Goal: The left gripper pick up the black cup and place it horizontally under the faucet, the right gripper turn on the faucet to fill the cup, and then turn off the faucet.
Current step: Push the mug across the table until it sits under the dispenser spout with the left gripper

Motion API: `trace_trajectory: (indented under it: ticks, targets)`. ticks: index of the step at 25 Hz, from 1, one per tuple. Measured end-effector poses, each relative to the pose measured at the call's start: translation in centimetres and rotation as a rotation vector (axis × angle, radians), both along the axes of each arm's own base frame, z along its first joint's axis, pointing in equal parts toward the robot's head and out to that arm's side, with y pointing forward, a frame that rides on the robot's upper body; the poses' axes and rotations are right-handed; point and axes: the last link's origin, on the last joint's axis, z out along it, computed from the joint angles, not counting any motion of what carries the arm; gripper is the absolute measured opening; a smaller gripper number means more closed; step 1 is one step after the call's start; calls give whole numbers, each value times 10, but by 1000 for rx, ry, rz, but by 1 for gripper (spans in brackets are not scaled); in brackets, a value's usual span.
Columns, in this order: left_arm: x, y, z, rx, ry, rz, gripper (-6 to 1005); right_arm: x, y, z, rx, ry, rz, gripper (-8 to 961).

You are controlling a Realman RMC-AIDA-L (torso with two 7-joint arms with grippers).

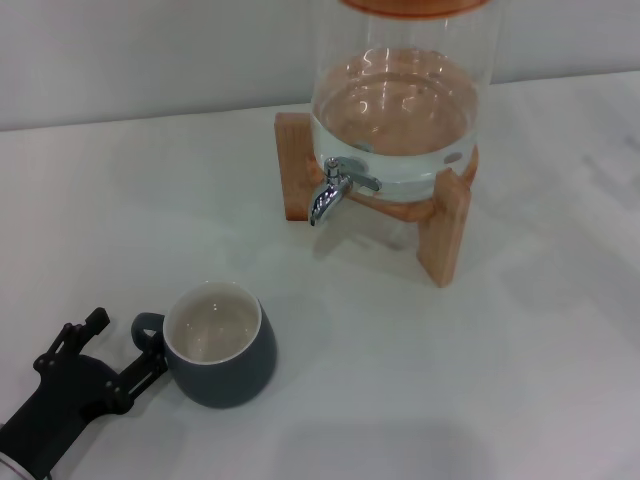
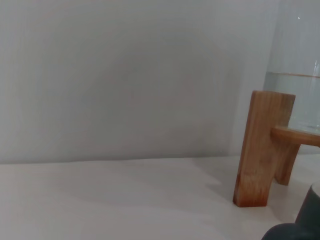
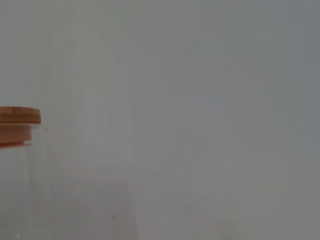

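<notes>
Black cup [image 1: 220, 345]: in the head view it stands upright on the white table [image 1: 480, 400], near the front left and well apart from the faucet [image 1: 335, 190]; its cream inside looks empty.
Left gripper [image 1: 120, 355]: at the front left corner, fingers spread wide, one on each side of the cup's small handle [image 1: 146, 328]; it grasps nothing yet.
Faucet and jar: the chrome faucet sticks out from a glass jar [image 1: 400, 110] with water, which sits on a wooden stand [image 1: 445, 230].
Left wrist view: one leg of the stand [image 2: 262, 150], the jar behind it, and a dark edge of the cup [image 2: 300, 227] at the corner.
Right wrist view: only the jar's wooden lid [image 3: 17, 122] against a plain grey wall; the right gripper is not visible anywhere.
Progress: I judge the picking is only starting; placing, filling and closing are all left.
Surface and room: smooth white tabletop, pale bare wall behind.
</notes>
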Motion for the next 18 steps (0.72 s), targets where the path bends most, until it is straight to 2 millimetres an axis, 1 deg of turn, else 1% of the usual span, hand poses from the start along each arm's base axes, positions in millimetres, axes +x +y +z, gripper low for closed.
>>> trace_trajectory:
  ticks: [18]
  targets:
    - [1,-3,-1,-5,-13,4,890,1,-2,0,-2,5,-3,809]
